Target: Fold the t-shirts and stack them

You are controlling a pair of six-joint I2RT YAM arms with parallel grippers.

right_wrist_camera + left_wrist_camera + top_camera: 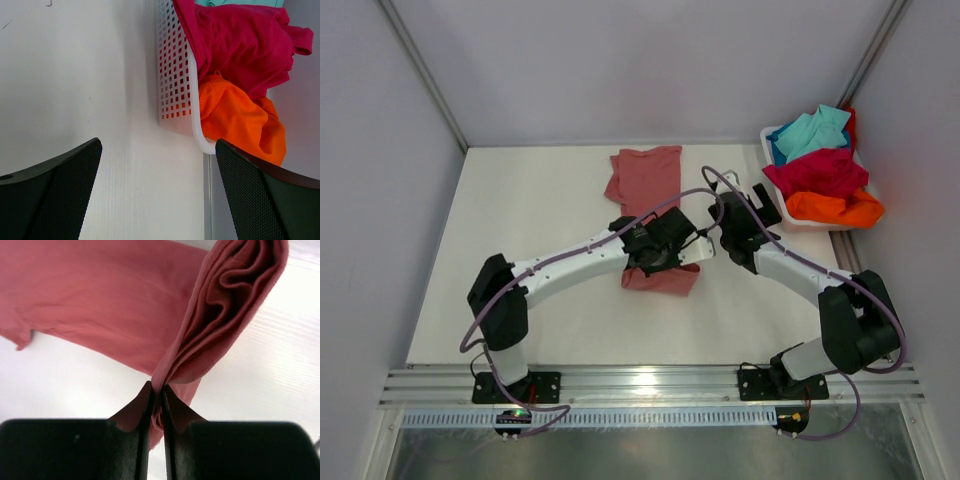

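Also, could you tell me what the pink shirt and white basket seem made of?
The pink shirt looks like soft, matte knit cloth: it bunches into folds where the left fingers pinch it. The white basket looks like stiff, smooth plastic, judging by its regular grid of holes.

White table, pale grey walls

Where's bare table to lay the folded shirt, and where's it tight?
Widest bare table: left of the salmon t-shirt, up to the left wall. A smaller patch lies between the shirt's far end and the white tub. Crowded: centre, where left gripper, pinching the shirt, and open right gripper nearly meet.
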